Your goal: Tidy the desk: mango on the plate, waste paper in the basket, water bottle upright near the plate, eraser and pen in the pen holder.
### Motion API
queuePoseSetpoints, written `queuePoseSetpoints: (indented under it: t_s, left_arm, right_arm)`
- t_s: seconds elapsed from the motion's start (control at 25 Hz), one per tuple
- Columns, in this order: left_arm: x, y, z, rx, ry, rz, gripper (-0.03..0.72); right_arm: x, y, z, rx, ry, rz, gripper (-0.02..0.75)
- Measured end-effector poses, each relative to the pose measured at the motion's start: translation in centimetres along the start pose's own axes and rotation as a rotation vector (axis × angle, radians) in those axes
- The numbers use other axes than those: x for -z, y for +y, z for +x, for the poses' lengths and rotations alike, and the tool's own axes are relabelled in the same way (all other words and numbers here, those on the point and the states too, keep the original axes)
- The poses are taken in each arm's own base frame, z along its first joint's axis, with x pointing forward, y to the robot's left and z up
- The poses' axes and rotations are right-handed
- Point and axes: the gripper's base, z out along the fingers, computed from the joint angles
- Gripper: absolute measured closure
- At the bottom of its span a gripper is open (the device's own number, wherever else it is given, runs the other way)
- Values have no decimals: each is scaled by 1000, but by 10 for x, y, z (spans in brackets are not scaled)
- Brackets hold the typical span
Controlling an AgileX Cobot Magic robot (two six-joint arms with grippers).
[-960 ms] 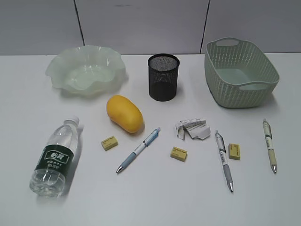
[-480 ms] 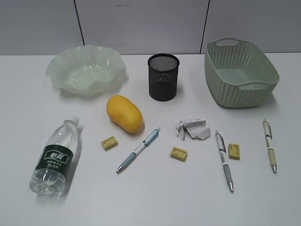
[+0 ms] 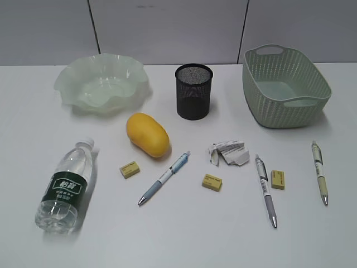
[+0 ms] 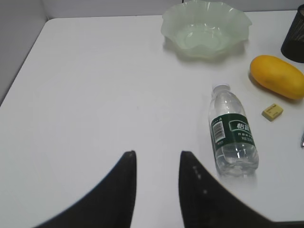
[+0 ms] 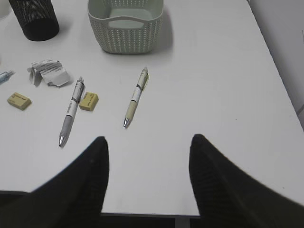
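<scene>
Both grippers, left (image 4: 156, 166) and right (image 5: 147, 156), are hovering spread and empty, nothing done: smooth yellow mango (image 3: 147, 134) lying beside frilly translucent plate (image 3: 101, 82), clear plastic bottle (image 3: 65, 187) lying flat, crumpled paper (image 3: 228, 152), pens, yellow erasers sitting loose before mesh holder (image 3: 193, 91) and woven basket (image 3: 284, 85).

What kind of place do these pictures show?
Probably an office desk: a plain white table against grey partition panels, with a black mesh pen holder and scattered pens.
</scene>
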Motion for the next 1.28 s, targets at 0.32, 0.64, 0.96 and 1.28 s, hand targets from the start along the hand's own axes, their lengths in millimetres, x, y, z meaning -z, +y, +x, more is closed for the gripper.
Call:
queuePoseSetpoints:
  t_s: [0.32,0.64,0.96,1.28]
  left_arm:
    - [0,0,0,1,0,2,449]
    - [0,0,0,1,0,2,43]
    - [0,0,0,1,0,2,97]
    - [-12,-1,-33,74,260,-12,100]
  right_arm:
    - [0,1,0,-4,0,-7,302]
    - [0,0,0,0,0,0,302]
    - [0,0,0,0,0,0,302]
    - [0,0,0,0,1,0,302]
